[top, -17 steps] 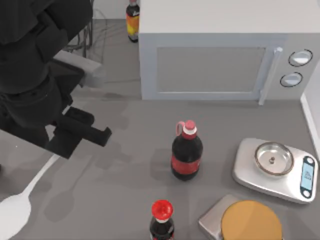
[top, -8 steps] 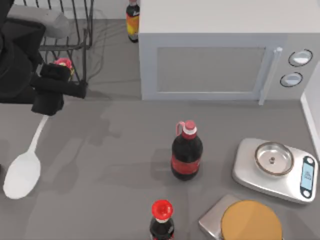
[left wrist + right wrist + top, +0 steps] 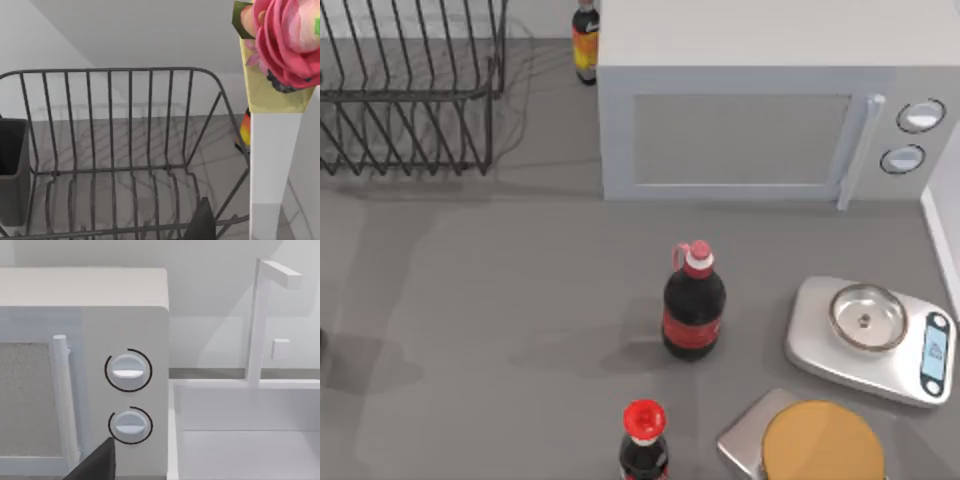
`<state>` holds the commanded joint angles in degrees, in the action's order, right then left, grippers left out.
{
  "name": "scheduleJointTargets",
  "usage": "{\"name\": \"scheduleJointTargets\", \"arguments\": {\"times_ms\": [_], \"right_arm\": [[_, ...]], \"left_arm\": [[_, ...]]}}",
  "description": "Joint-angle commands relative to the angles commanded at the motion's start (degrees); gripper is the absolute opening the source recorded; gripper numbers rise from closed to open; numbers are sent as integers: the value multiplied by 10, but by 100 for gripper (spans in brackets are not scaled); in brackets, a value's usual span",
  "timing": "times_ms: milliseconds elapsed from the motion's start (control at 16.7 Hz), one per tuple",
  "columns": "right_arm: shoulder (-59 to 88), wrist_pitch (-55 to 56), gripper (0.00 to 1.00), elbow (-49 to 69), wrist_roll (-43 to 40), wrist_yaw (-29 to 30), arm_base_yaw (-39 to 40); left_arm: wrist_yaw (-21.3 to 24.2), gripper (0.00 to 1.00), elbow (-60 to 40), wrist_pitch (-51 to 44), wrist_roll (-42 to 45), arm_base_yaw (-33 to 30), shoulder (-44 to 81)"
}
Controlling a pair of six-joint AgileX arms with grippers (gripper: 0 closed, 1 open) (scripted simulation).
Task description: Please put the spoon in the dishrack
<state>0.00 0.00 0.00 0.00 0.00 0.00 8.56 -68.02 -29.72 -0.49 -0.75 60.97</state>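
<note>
Left wrist view: spoon (image 3: 274, 150) (flower-topped handle) close beside the camera above dishrack (image 3: 120, 165), seemingly between jaws, grip unclear.

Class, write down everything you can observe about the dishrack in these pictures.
The dishrack is a dark metal wire rack with many thin upright and slanted bars. It stands at the table's far left in the top view, left of the microwave. In the left wrist view its curved top rail and ribbed floor bars show, with a dark box-like holder at one end. Nothing lies between the bars seen. The spoon hangs close in front, apparently not touching.
</note>
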Motion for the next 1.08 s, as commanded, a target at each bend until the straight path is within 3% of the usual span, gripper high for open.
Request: {"name": "scheduleJointTargets", "arguments": {"times_ms": [360,780,1080], "right_arm": [[0,0,100,0,0,0,0],[0,0,100,0,0,0,0],[0,0,100,0,0,0,0]], "left_arm": [[32,0,41,162,12,106,-95],[31,0,40,174,13,108,-92],[23,0,55,293,13,94,17]]}}
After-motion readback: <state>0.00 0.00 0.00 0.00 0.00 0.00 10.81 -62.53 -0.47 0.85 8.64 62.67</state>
